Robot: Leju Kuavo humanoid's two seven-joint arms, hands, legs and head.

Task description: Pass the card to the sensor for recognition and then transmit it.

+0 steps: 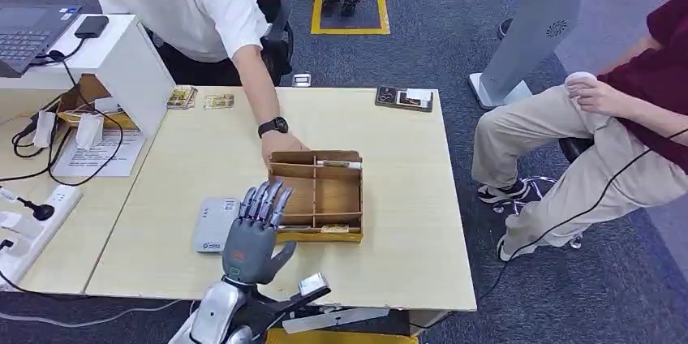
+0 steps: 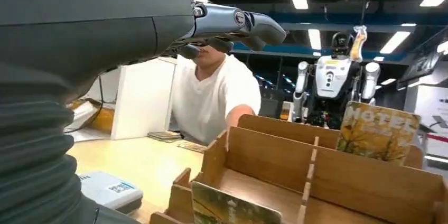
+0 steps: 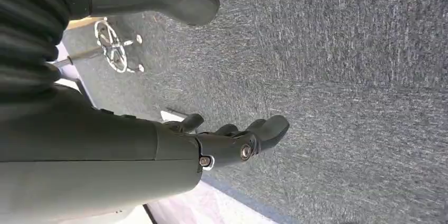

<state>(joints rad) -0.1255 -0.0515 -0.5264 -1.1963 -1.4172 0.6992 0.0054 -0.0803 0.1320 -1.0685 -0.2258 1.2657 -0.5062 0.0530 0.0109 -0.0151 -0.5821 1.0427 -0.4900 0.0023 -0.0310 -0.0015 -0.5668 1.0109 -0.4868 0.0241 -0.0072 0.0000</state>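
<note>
My left hand (image 1: 255,230) hovers over the table's near side with its fingers stretched out and apart, holding nothing. It sits between the flat grey-white sensor (image 1: 212,225) and the wooden divided box (image 1: 316,194). One card (image 1: 324,230) stands in the box's near slot and another card (image 1: 339,164) in the far slot. In the left wrist view the fingers (image 2: 232,23) reach above the box (image 2: 317,182), the yellow "MOTEL" card (image 2: 378,131), the near card (image 2: 232,211) and the sensor (image 2: 111,189). My right hand (image 3: 232,139) hangs over carpet, loosely bent and holding nothing.
A person in white leans over the table, one hand (image 1: 280,147) on the box's far left corner. Another person sits at the right (image 1: 600,141). Small cards (image 1: 199,99) and a dark case (image 1: 403,98) lie along the far edge. A laptop (image 1: 28,32) and power strip (image 1: 32,226) are at the left.
</note>
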